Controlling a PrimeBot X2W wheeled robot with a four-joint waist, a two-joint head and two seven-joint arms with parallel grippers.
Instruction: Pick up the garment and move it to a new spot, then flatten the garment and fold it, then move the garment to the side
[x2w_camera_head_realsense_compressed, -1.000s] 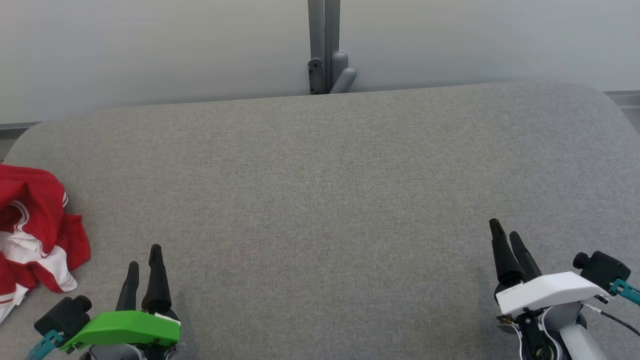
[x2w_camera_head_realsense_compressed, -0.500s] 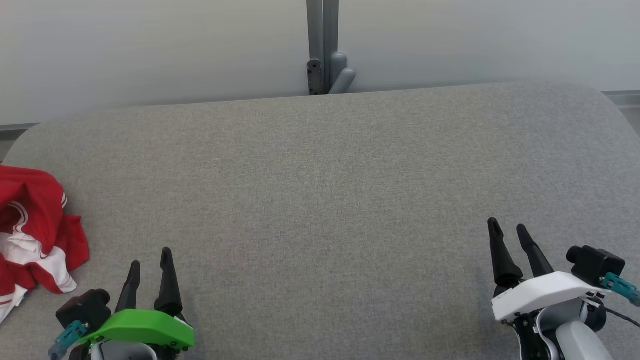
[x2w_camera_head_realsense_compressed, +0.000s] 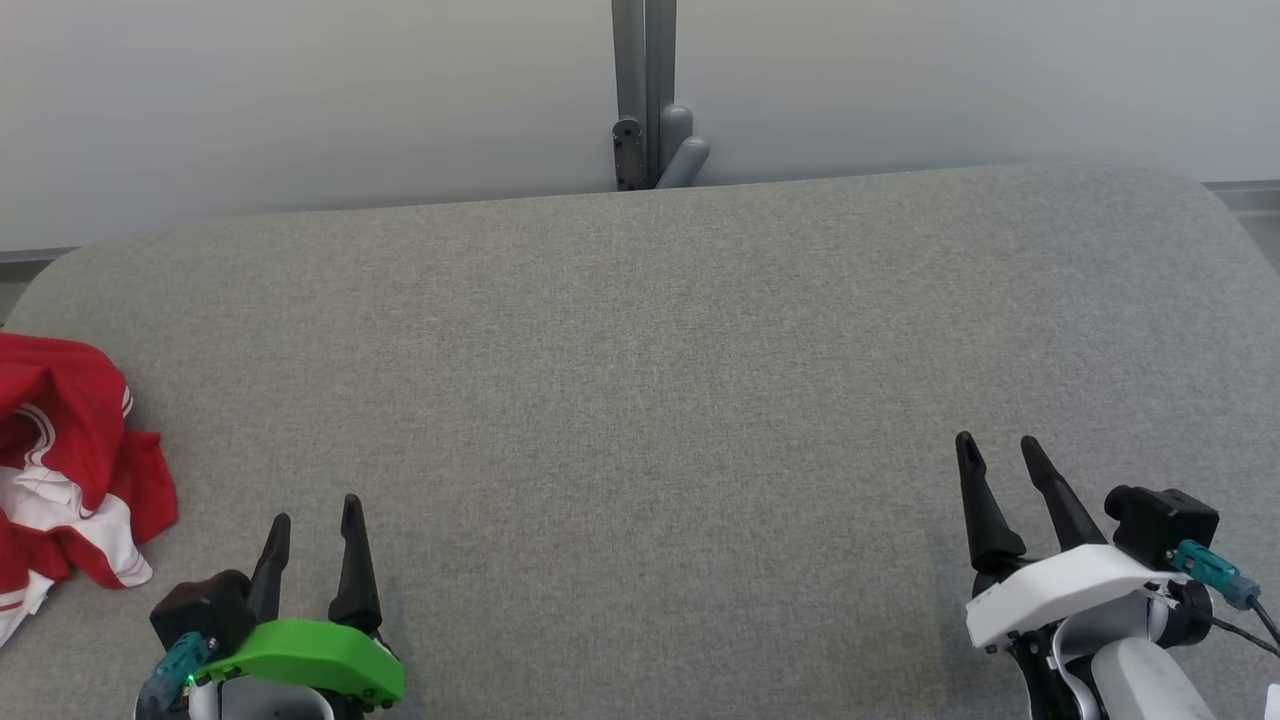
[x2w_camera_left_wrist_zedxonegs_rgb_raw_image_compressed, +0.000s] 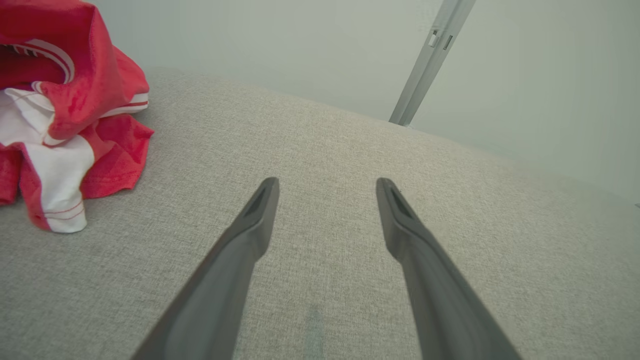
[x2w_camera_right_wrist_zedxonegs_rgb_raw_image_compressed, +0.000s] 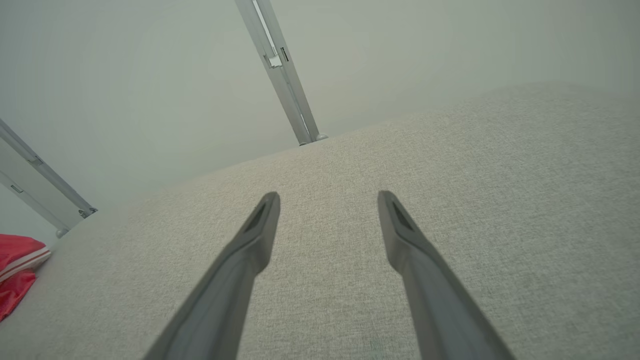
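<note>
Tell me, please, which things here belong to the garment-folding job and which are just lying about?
For the job: crumpled red and white garment, at the left edge; grey padded surface under it; left gripper, open; right gripper, open.
Just there: metal post behind the surface; pale wall.

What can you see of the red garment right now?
The garment is red, thin soft-looking fabric with white panels and narrow striped trim along some edges. It lies crumpled in a loose heap, neither flattened nor folded, at the left edge of the grey fabric-covered surface, partly cut off by the head view's border. Nothing visible touches it but that surface; the open left gripper stands to its right, apart from it.
</note>
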